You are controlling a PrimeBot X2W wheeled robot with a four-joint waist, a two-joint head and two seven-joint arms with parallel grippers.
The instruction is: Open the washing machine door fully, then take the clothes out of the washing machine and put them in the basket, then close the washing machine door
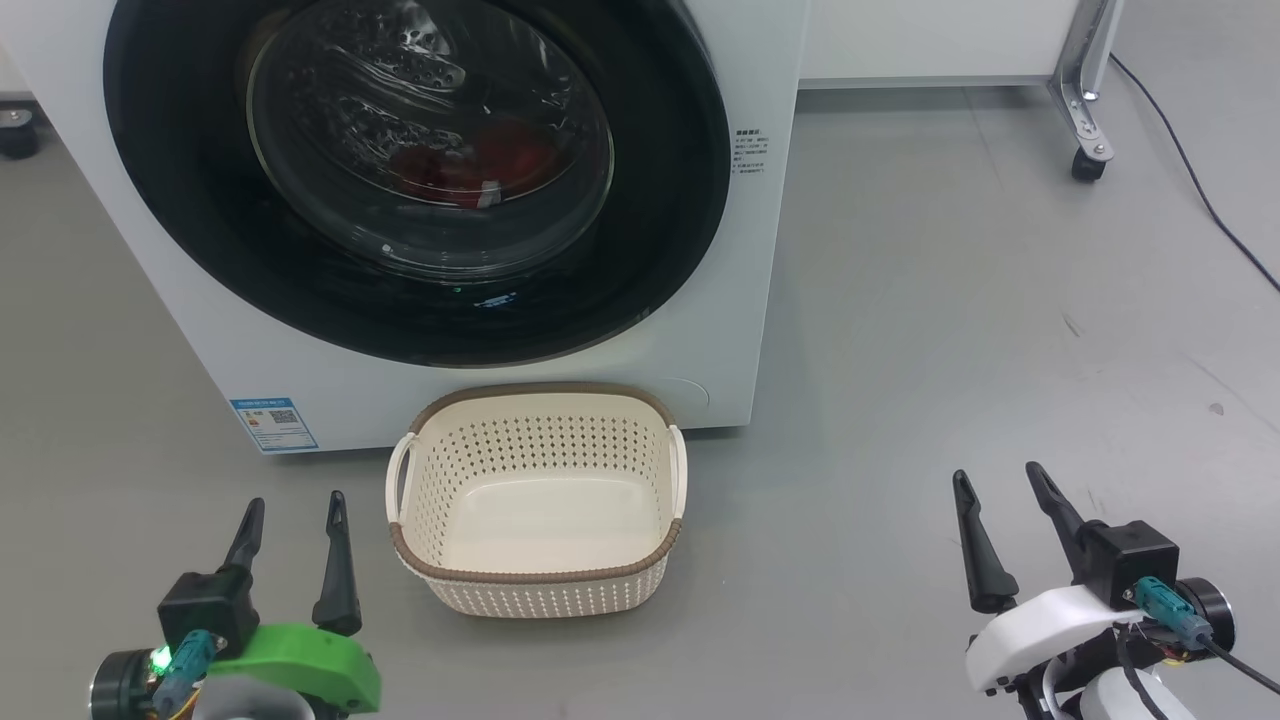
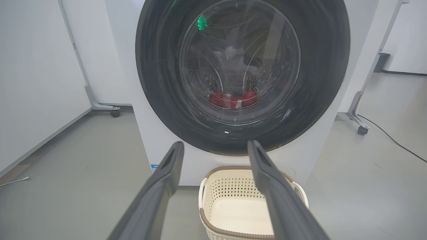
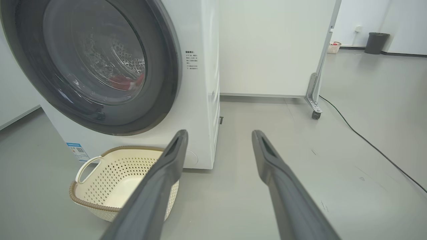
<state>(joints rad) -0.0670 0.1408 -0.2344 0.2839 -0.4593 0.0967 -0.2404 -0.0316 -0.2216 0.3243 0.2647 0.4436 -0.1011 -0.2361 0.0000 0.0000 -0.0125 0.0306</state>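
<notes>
While the washing machine door [image 1: 420, 180] sits shut on the clothes [image 1: 470, 160], left gripper [image 1: 295, 515] and right gripper [image 1: 1000, 485] hover spread, flanking the basket [image 1: 540, 580].

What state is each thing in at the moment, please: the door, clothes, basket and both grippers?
door: shut.
clothes: inside, behind the door's glass.
basket: upright, empty.
left gripper: open, holding nothing.
right gripper: open, holding nothing.
</notes>
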